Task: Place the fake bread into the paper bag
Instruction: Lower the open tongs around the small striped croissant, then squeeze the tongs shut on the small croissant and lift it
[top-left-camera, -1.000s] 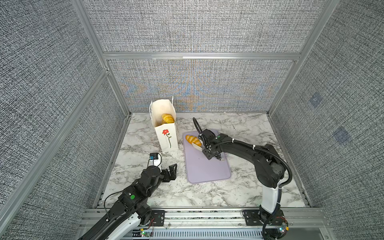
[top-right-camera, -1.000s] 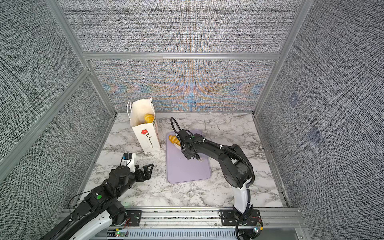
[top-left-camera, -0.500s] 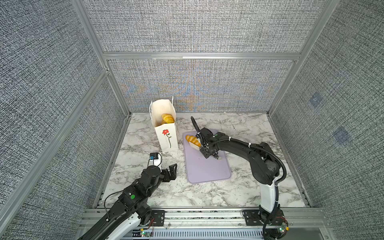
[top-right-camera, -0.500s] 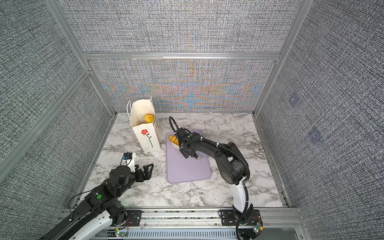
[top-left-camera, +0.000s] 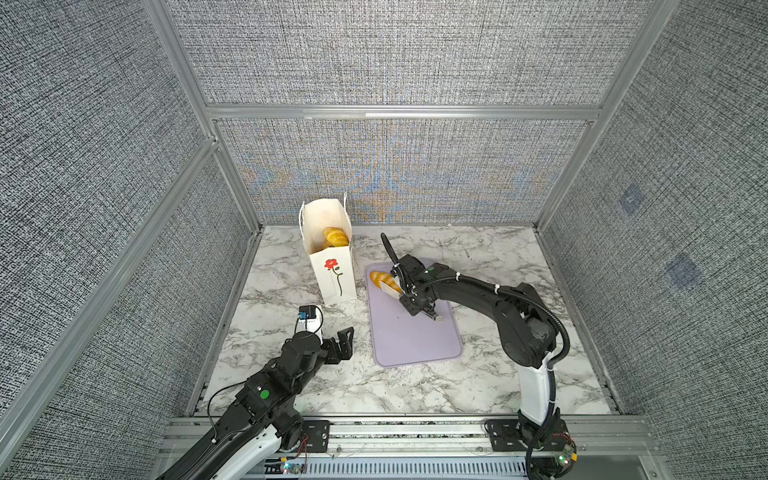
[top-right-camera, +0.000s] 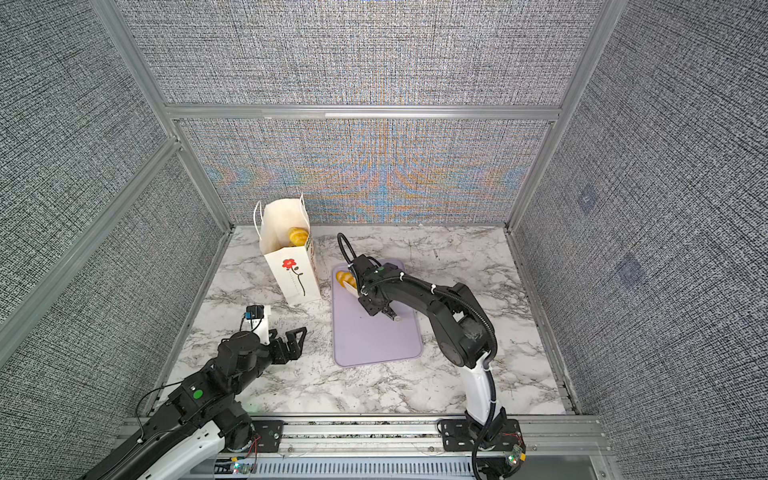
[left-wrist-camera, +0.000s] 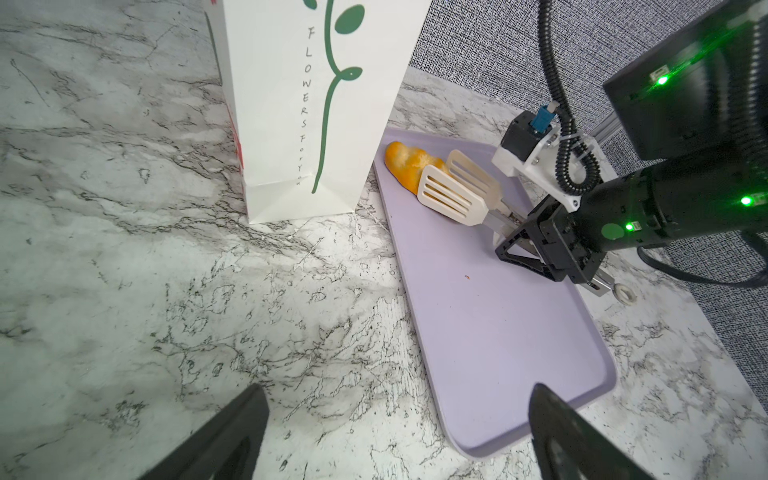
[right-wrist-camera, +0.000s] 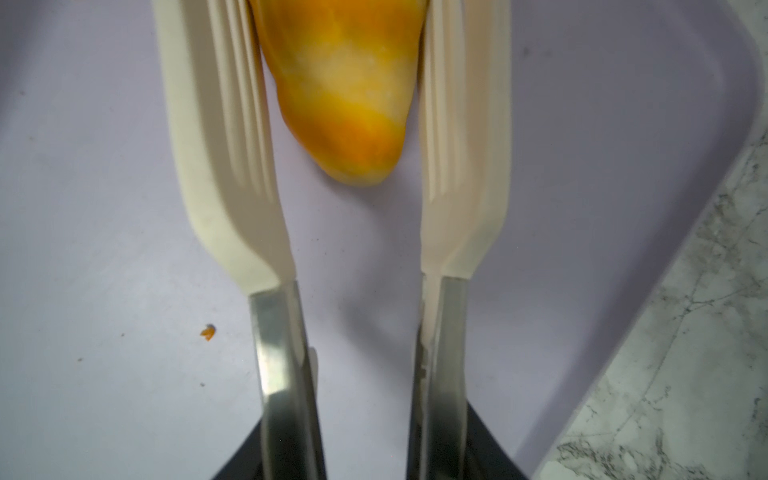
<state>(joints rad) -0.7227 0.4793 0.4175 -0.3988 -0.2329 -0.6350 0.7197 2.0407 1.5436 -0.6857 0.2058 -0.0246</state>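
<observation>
A glossy golden piece of fake bread (right-wrist-camera: 340, 91) lies at the far left corner of the lavender tray (top-left-camera: 415, 340), seen in both top views (top-right-camera: 344, 277) and the left wrist view (left-wrist-camera: 405, 164). My right gripper (top-left-camera: 412, 304) is shut on cream-bladed metal tongs (left-wrist-camera: 453, 191). Their two blades (right-wrist-camera: 224, 145) press against the bread's sides. The white paper bag (top-left-camera: 332, 276) with a red flower stands upright just left of the tray, with another golden piece of bread (top-left-camera: 334, 237) inside. My left gripper (left-wrist-camera: 395, 395) hovers open and empty over the marble, in front of the bag.
Grey fabric walls with aluminium posts close in the marble table (top-left-camera: 291, 386) on three sides. A small orange crumb (right-wrist-camera: 208, 332) lies on the tray. The tongs' tail ring (left-wrist-camera: 623, 294) sticks out behind the right gripper, low over the tray's right edge.
The right gripper has squeezed the tongs, so their blades have closed in on the bread. The left arm has not moved.
</observation>
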